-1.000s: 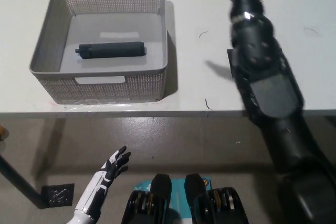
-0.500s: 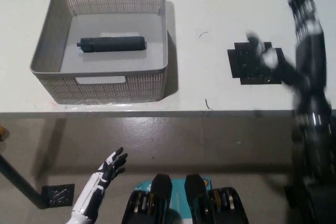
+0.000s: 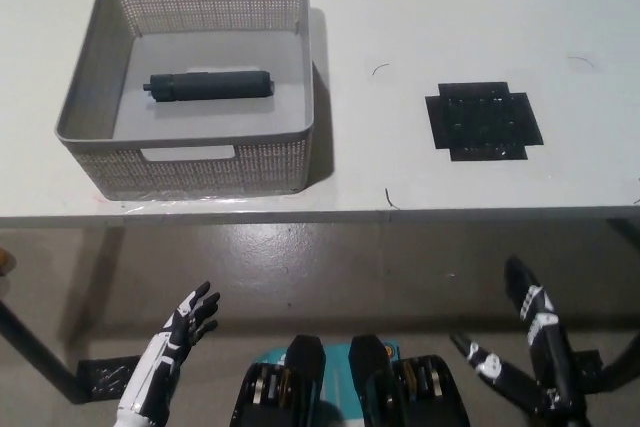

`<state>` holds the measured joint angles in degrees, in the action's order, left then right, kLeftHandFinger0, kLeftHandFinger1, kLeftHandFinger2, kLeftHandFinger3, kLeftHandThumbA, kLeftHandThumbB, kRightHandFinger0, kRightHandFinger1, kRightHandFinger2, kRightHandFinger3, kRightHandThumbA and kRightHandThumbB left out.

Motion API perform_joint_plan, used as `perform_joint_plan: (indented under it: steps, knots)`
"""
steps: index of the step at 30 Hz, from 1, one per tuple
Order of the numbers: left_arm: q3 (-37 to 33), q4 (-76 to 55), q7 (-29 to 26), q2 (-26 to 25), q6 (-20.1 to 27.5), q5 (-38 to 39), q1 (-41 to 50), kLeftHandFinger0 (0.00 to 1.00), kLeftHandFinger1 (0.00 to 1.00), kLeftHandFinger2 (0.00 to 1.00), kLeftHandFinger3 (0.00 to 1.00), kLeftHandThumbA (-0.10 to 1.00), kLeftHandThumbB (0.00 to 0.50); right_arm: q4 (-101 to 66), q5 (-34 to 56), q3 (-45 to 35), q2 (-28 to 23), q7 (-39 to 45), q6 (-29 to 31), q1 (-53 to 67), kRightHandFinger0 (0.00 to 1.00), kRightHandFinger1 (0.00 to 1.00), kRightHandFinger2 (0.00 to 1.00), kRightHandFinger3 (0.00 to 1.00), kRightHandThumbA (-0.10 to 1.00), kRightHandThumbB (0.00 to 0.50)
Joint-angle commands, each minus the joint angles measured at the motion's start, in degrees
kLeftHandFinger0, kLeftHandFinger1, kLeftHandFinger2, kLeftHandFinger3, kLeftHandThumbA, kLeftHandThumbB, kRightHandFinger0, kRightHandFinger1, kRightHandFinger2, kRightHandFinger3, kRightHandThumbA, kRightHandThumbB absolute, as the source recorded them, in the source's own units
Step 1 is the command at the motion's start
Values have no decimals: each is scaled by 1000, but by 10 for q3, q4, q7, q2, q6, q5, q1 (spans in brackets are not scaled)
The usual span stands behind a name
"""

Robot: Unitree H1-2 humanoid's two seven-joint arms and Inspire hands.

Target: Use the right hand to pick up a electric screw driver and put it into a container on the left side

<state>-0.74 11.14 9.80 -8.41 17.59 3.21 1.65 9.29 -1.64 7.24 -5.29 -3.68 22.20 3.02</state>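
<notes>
Your right hand (image 3: 530, 347) has dropped a long way since half a second ago: it was up over the table by the black pad, and now it sits low at the bottom right, below the table's (image 3: 480, 27) front edge and over the floor. It's holding nothing, with the fingers spread apart, one pointing up and another angled off to the left. A second ago the whole black arm was stretched across the table toward the top, so that's a full pull-back. Your left hand (image 3: 185, 315) has barely shifted, resting at the lower left off the table, fingers fanned out and empty too. The screwdriver (image 3: 208, 85) is lying flat inside the basket (image 3: 190, 162) on the left side of the table, same spot as before. It's a dark cylinder, lying left to right, with a narrower nub at its left end, and it sits a bit toward the back of the basket floor, clear of the walls. The basket itself is grey with perforated sides and handle slots. The black pad (image 3: 483, 121) lies out on the right of the table, well apart from the basket.
</notes>
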Motion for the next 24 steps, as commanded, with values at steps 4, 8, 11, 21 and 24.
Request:
perform_joint_plan:
  steps: [4, 8, 11, 21, 24]
  knots:
    - [9, -10, -4, 0, 29, 6, 3, 1000, 1000, 1000, 1000, 1000, 160, 47, 39, -20, -11, 38, 47, 1, 1000, 1000, 1000, 1000, 905, 336]
    - [11, -12, -3, 3, 25, 9, 7, 1000, 1000, 1000, 1000, 1000, 173, 74, 48, -30, -2, 44, 47, -8, 1000, 1000, 1000, 1000, 879, 343]
    - [11, -14, -3, 2, 22, 6, 6, 1000, 1000, 1000, 1000, 1000, 168, 86, 50, -33, 0, 50, 47, -12, 1000, 1000, 1000, 1000, 868, 341]
    - [14, -14, -6, 4, 22, 3, 9, 1000, 1000, 1000, 1000, 1000, 171, 98, 40, -34, 2, 47, 47, -20, 1000, 1000, 1000, 1000, 884, 361]
    - [13, -12, -5, 4, 24, 0, 7, 1000, 1000, 1000, 1000, 1000, 152, 94, 31, -33, 0, 44, 43, -20, 1000, 1000, 1000, 1000, 901, 361]
